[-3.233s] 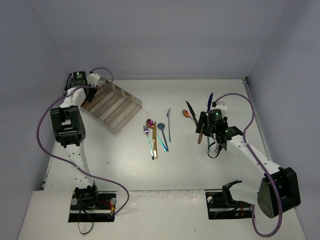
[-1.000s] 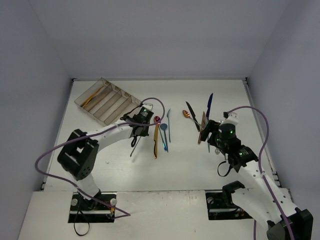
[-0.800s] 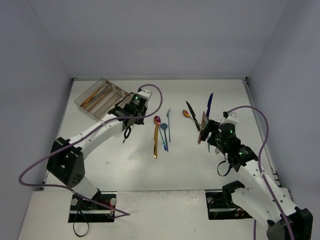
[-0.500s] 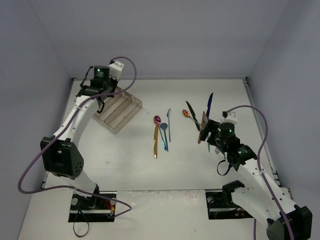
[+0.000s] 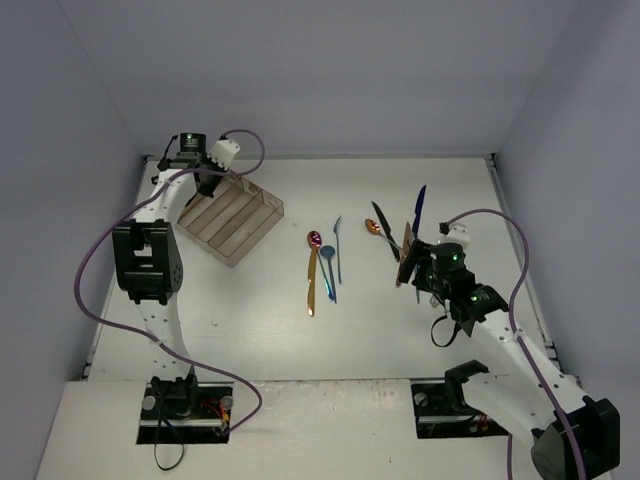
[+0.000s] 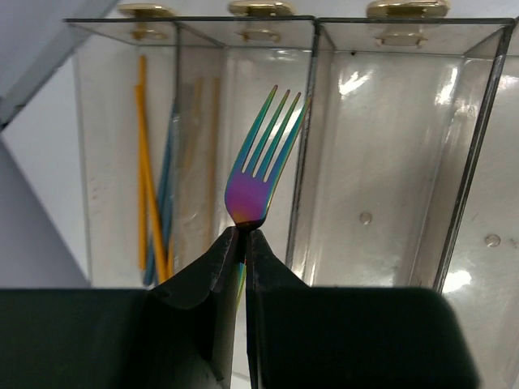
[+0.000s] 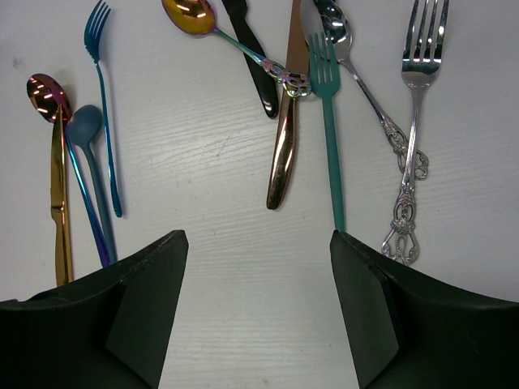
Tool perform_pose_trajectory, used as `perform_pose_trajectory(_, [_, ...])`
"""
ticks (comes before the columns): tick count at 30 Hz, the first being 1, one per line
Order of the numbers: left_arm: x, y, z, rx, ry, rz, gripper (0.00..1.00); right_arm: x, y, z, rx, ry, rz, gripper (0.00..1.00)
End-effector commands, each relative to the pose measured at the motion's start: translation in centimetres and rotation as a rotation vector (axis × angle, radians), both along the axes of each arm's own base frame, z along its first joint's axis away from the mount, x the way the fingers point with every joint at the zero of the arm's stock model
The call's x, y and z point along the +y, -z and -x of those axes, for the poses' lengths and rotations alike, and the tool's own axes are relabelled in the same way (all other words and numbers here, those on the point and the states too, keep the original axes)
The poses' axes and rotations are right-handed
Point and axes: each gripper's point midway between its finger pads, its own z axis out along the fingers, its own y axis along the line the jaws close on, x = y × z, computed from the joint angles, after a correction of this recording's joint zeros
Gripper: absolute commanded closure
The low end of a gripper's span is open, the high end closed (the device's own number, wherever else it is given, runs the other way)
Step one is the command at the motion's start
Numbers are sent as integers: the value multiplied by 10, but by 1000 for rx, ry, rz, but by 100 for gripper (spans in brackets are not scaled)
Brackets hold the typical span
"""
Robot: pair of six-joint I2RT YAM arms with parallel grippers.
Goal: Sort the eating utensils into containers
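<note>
My left gripper [image 5: 206, 184] hangs over the far end of the clear divided tray [image 5: 243, 226], shut on an iridescent fork [image 6: 260, 163] that points tines-first at a divider wall [image 6: 303, 154]. Yellow and blue chopsticks [image 6: 146, 183] lie in the leftmost compartment. My right gripper [image 7: 258, 243] is open and holds nothing, low over bare table just short of a copper knife [image 7: 285, 139] and a teal fork [image 7: 328, 113]. Beside them lie a silver fork [image 7: 415, 89], a silver spoon [image 7: 354, 70], a black knife [image 7: 254, 58] and a gold-bowled spoon [image 7: 193, 16].
Mid-table lie a gold knife [image 5: 311, 286], a pink spoon [image 5: 314, 240], a blue spoon [image 5: 327, 268] and a blue fork [image 5: 337, 250]. A dark blue knife [image 5: 420, 207] lies at the far right. Walls close the table on three sides.
My left arm has swung from the middle of the table back to the tray at the far left, carrying the iridescent fork. The right arm has hardly moved.
</note>
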Motion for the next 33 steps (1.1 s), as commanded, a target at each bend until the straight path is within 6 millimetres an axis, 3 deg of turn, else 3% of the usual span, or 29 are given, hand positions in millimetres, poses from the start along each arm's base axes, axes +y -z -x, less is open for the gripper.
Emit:
perform_pose_trajectory(1, [-5, -56, -28, -177, 43, 53, 100, 3, -10, -13, -41, -4, -5, 32])
perform_pose_trajectory(17, [-11, -19, -49, -173, -6, 131, 100, 3, -6, -13, -30, 5, -4, 31])
perform_pose_trajectory(20, [11, -13, -52, -171, -69, 138, 100, 3, -6, -12, -30, 6, -5, 31])
perform_pose_trajectory(22, [15, -13, -54, -180, -102, 155, 99, 2, -5, -12, -28, 8, -3, 31])
perform_pose_trajectory(26, [16, -21, -56, -200, -133, 184, 79, 1, -5, -12, -30, 11, 0, 32])
perform_pose_trajectory(30, [15, -41, -54, -238, -186, 221, 53, 1, -8, -12, -41, 8, -1, 32])
perform_pose_trajectory(33, [6, -61, -47, -266, -228, 265, 45, 1, -11, -12, -54, 3, 0, 31])
